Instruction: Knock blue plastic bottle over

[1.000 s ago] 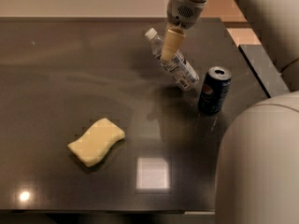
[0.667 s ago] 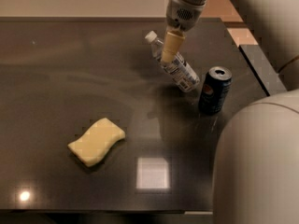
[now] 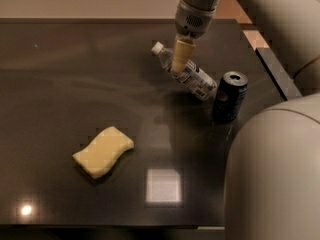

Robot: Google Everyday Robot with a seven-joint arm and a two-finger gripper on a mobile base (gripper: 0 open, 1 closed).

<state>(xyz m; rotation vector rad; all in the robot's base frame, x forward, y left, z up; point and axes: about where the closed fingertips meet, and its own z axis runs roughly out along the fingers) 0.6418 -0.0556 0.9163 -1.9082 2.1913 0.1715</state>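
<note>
The blue plastic bottle (image 3: 187, 74) is a small clear bottle with a white cap and a white-bluish label. It is tilted over the dark table (image 3: 65, 74), cap pointing to the far left, base near the can. My gripper (image 3: 179, 66) hangs from the arm at the top of the view, its tan fingers (image 3: 181, 54) pointing down and touching the bottle's upper half, close to the neck. The fingers partly hide the bottle's middle.
A dark blue soda can (image 3: 229, 97) stands upright just right of the bottle's base. A yellow sponge (image 3: 103, 151) lies at the front left. The table's right edge (image 3: 270, 64) runs close behind the can. My own white body (image 3: 275, 174) fills the lower right.
The gripper has shifted very slightly along the bottle. The bottle has tilted further; the can and sponge have stayed where they were.
</note>
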